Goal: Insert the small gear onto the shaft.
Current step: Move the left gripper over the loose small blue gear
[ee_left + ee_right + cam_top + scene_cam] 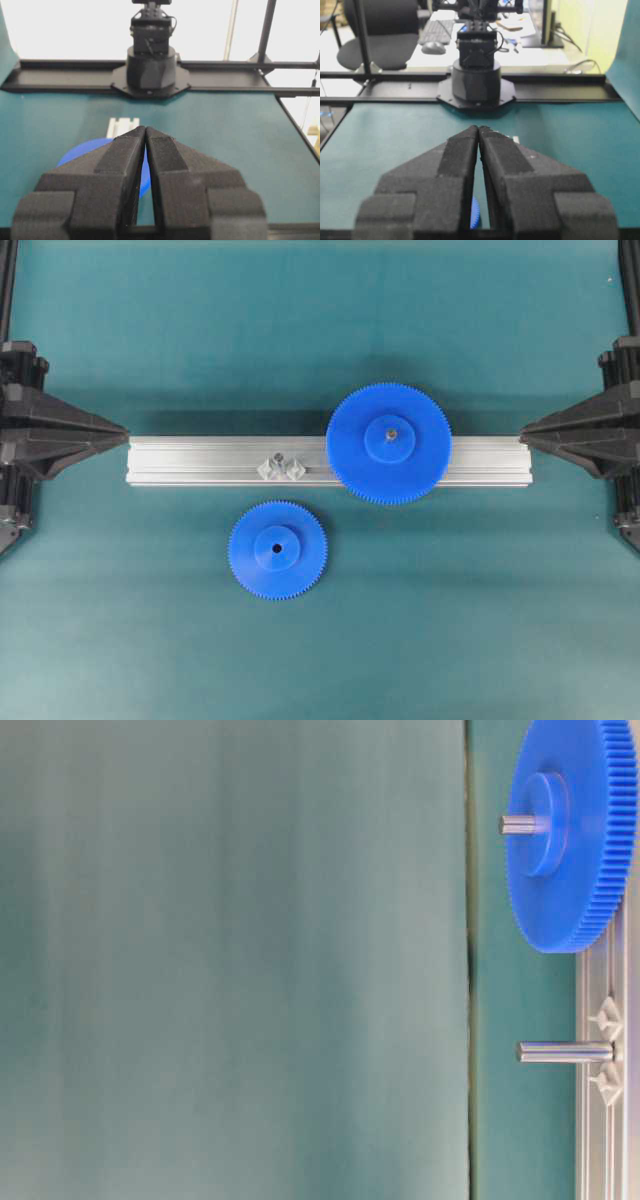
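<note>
Fingers on both sides are pressed tip to tip with nothing between them: left fingers (125,155) and right fingers (462,150) each show only a hairline seam in their wrist views.

Left gripper (125,430) sits parked at the left edge of the teal surface (320,640), tip pointing inward, level with the rail's left end and just short of it. Right gripper (522,430) mirrors it at the right edge, tip just off the rail's right end. Neither touches any part.

Small gear (277,549): blue plastic, fine teeth all round the rim, raised round hub, small dark centre hole. Lies flat on the surface on the near side of the rail, left of centre, clear of the rail and of both grippers.

Shaft (281,457): thin grey metal pin standing upright on the aluminium rail (200,460), left of the middle, flanked by a small clear faceted mount. Bare, nothing on it. In the table-level view, which is turned on its side, the pin (565,1052) sticks straight out from the rail.

Large gear (389,443): same blue, wider, already seated on its own grey pin further right on the rail, overhanging both rail edges. Small gear sits near and to the left of it, well apart.
</note>
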